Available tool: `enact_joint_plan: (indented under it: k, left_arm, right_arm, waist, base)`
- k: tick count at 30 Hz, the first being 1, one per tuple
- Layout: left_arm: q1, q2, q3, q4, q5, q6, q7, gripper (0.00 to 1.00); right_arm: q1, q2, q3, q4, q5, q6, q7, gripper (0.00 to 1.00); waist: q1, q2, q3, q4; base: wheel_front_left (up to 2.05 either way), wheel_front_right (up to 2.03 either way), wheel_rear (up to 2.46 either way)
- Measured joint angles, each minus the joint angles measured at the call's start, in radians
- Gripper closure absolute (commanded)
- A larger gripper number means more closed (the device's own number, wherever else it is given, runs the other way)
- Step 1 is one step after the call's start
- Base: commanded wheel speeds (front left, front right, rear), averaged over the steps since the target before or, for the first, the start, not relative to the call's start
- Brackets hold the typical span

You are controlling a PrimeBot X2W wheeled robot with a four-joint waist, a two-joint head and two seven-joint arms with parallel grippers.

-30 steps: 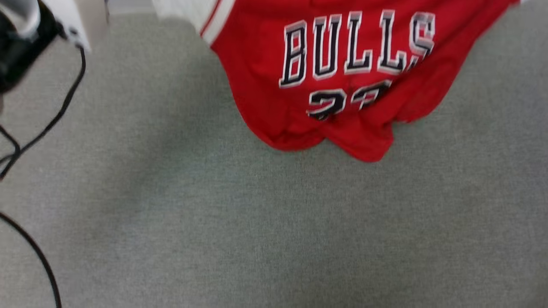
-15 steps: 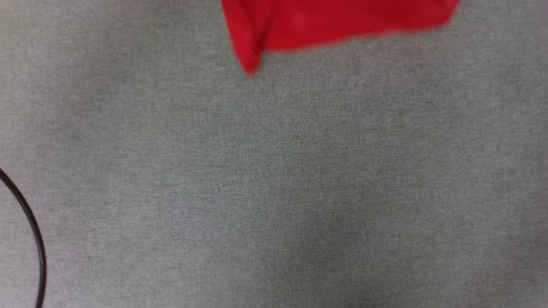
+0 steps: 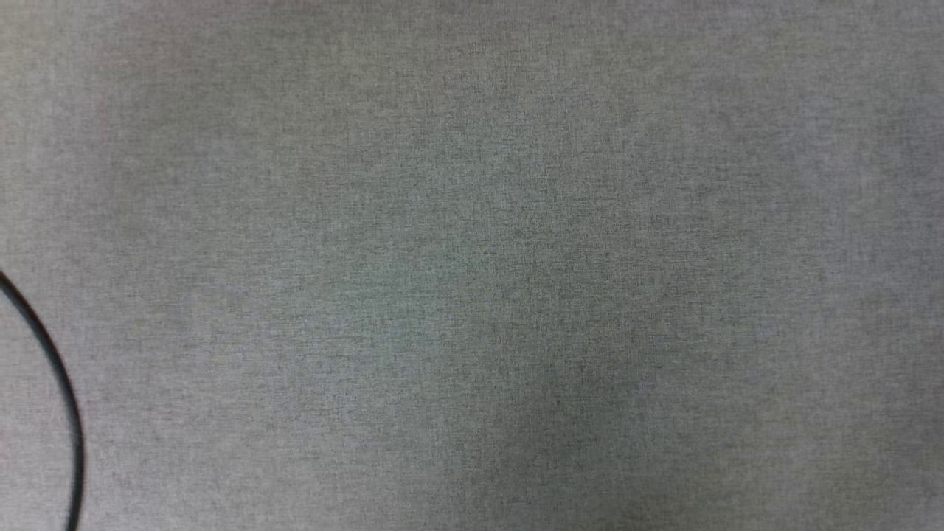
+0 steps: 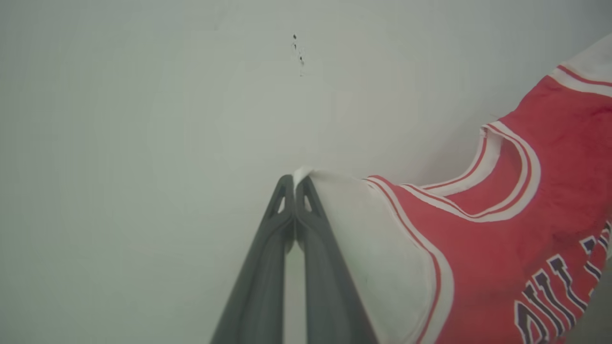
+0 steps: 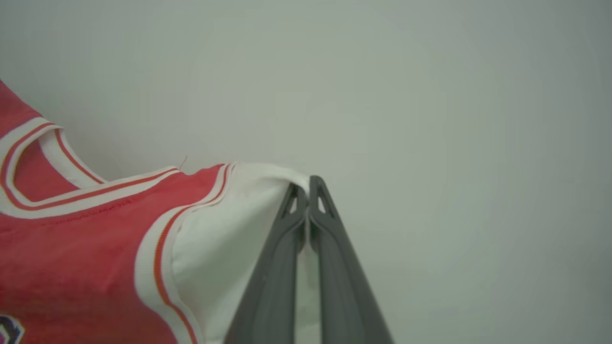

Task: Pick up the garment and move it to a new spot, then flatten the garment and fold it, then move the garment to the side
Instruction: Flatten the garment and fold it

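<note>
One white sleeve edge of the garment (image 4: 478, 248) is being pinched between the tapered dark fingers of the left gripper (image 4: 295, 184), the other by the right gripper (image 5: 308, 186). Its soft red knit, with striped ribbed trim and outlined black lettering, is being held hanging between them before a plain pale background (image 4: 143, 95).

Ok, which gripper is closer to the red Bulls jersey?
Neither, it's a tie. The left gripper is shut on one white sleeve of the jersey, and the right gripper is shut on the other.
</note>
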Motion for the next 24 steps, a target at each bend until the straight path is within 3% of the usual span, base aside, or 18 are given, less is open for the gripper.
enact_joint_plan:
  k: [7, 15, 24]
  left_arm:
    - [0.187, -0.004, -0.06, 0.027, -0.055, -0.005, -0.073, 1.0]
    - [0.55, 0.044, -0.1, -0.036, -0.135, 0.005, -0.165, 1.0]
    - [1.03, 0.109, -0.144, -0.24, -0.229, 0.145, -0.223, 1.0]
  right_arm:
    - [0.185, 0.014, 0.128, 0.07, 0.065, 0.0, -0.081, 1.0]
    - [0.479, 0.012, 0.283, 0.059, 0.205, 0.0, -0.156, 1.0]
    - [0.803, -0.072, 0.424, -0.035, 0.344, 0.0, -0.199, 1.0]
  waist:
    - [0.0, 0.0, -0.039, -0.001]
    - [-0.0001, 0.0, -0.136, -0.013]
    - [-0.0002, 0.0, -0.267, -0.017]
  base:
    - [0.0, 0.0, 0.0]
    - [0.0, 0.0, 0.0]
    - [0.0, 0.0, 0.0]
